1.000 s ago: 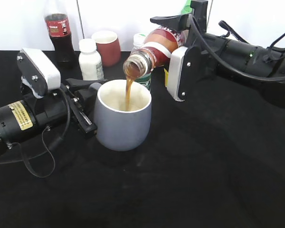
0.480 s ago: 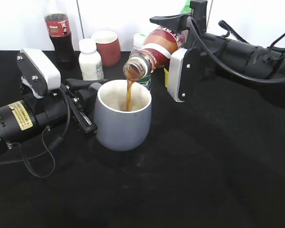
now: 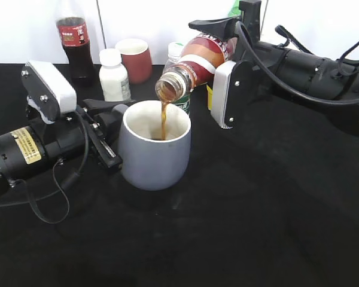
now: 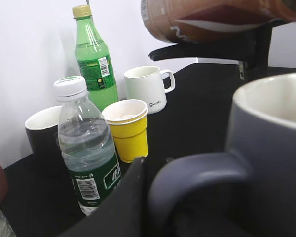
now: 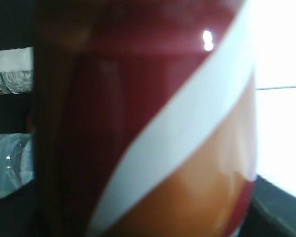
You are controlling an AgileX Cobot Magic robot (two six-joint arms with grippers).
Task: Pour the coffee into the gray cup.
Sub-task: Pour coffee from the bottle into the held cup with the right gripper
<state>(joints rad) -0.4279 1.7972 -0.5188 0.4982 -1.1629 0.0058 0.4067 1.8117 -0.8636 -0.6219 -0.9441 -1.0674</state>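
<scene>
The gray cup (image 3: 154, 149) stands upright on the black table. My left gripper (image 3: 107, 128) is shut on its handle (image 4: 197, 173) from the left. My right gripper (image 3: 218, 57) is shut on the coffee bottle (image 3: 194, 63), which has a red, white and brown label and fills the right wrist view (image 5: 153, 123). The bottle is tipped, mouth down-left, just above the cup's rim. A brown stream of coffee (image 3: 164, 116) falls from the mouth into the cup. The bottle also shows at the top of the left wrist view (image 4: 212, 19).
Behind the cup stand a cola bottle (image 3: 72, 36), a white pill bottle (image 3: 113, 75), a dark red cup (image 3: 134, 60) and a water bottle (image 4: 89, 153). The left wrist view also shows a yellow cup (image 4: 128, 129), a white mug (image 4: 148, 88), a green bottle (image 4: 94, 57) and a black mug (image 4: 42, 136).
The bottle has tipped very slightly further and the stream keeps flowing into the cup. Both arms have stayed in place.
</scene>
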